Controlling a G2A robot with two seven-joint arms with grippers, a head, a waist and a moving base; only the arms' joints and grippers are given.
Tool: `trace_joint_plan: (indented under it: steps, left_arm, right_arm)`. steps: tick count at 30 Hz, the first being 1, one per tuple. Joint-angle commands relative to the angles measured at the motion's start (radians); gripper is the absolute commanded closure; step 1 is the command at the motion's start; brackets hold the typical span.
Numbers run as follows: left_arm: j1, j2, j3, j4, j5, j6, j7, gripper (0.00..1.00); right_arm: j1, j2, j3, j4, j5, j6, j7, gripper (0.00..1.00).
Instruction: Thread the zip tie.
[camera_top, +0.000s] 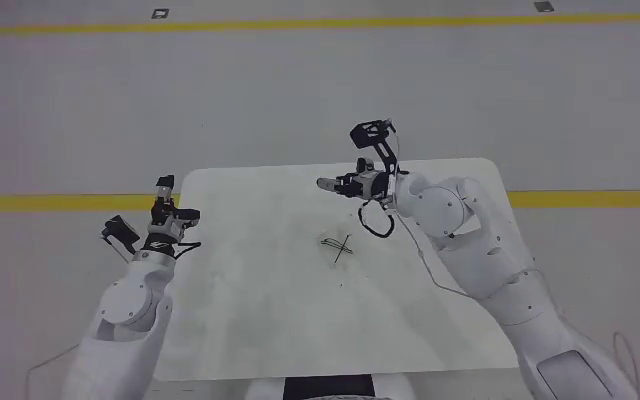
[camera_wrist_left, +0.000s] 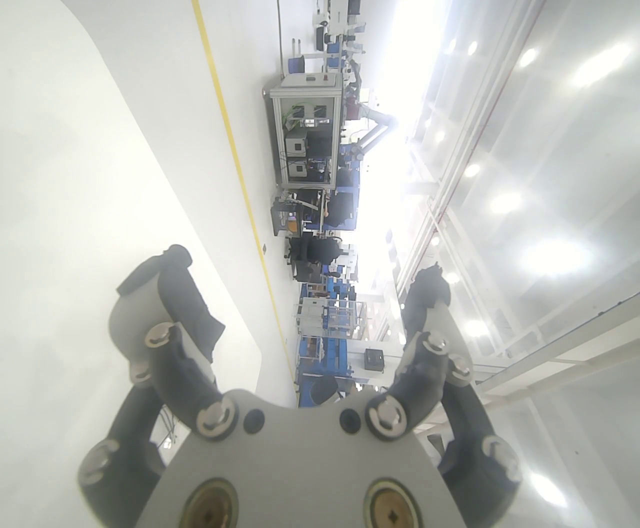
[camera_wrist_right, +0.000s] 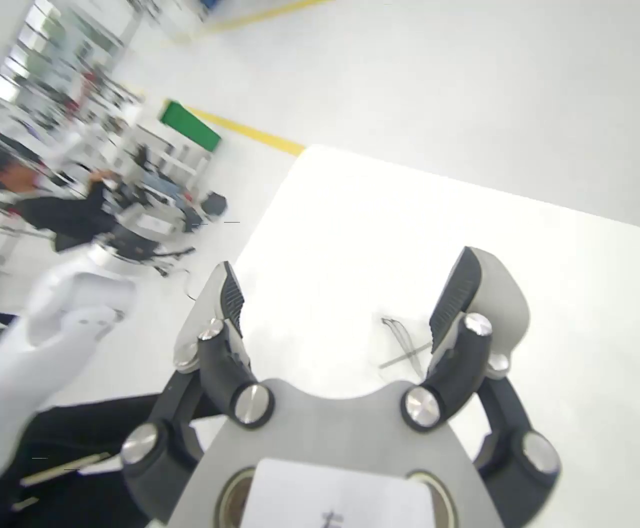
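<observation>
Because the zip tie (camera_top: 338, 246) lies flat near the middle of the table (camera_top: 250, 320), the coming move turns on which arm can reach it, and the right gripper (camera_top: 330, 185) is plainly the nearer. It hovers above the far part of the table, with the tie on the robot's side of it and close by. Its jaws stand wide apart with nothing between them. The left gripper (camera_top: 172, 205) is well apart from the tie, out beside the table's left edge, and it is also spread and empty. The tie reads as thin dark strands crossing in an X, one running roughly across the table and the other slanting toward the robot. It is too fine to tell whether this is one tie bent over itself or two lying crossed. Threading has not begun, I judge. A pickup would need the right gripper brought down and turned square across whichever strand it takes.
</observation>
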Motion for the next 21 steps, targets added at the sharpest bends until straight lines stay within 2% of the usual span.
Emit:
trace_joint_plan:
  steps: [1,2,21]
  left_arm:
    - [0.0,0.0,0.0,0.0,0.0,0.0,0.0,0.0]
    - [0.0,0.0,0.0,0.0,0.0,0.0,0.0,0.0]
    - [0.0,0.0,0.0,0.0,0.0,0.0,0.0,0.0]
  right_arm:
    - [0.017,-0.005,-0.036,0.016,0.009,-0.013,0.073,0.0]
    - [0.027,-0.008,-0.054,0.024,0.012,-0.025,0.107,0.0]
    - [0.027,-0.008,-0.054,0.024,0.012,-0.025,0.107,0.0]
